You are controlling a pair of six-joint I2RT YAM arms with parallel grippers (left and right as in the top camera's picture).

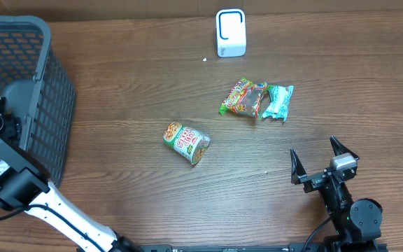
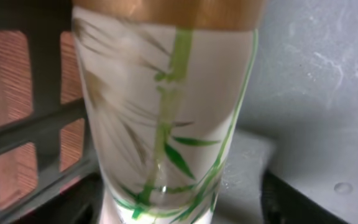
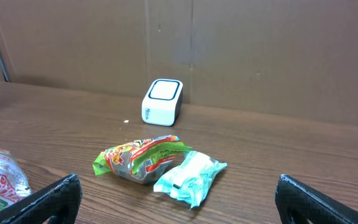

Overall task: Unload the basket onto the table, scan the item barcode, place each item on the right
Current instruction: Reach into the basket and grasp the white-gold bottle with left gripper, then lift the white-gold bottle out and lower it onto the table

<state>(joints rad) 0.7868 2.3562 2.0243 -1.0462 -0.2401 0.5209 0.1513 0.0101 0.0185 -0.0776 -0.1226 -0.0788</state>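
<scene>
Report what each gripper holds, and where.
Right gripper: open, nothing. Left gripper: fingers flank the white, green-bamboo-printed container at the end opposite its gold band; whether they grip cannot be told.

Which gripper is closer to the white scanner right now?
Right. The right gripper sits open at the front of the table, the scanner ahead of it past the snack packets. The left gripper is down in the grey basket, farther away.

Inside the basket (image 1: 47, 105) at the left, room is tight on one side: the bamboo-print container (image 2: 166, 124) stands just beside the mesh wall, with open basket floor on its right. On the desk (image 1: 117, 84), the noodle cup (image 1: 187, 143), the touching green packet (image 1: 243, 98) and teal packet (image 1: 280, 102), and the far scanner (image 1: 231, 33) lie well apart. The desk between them and the right end effector (image 1: 313, 145) is bare.
</scene>
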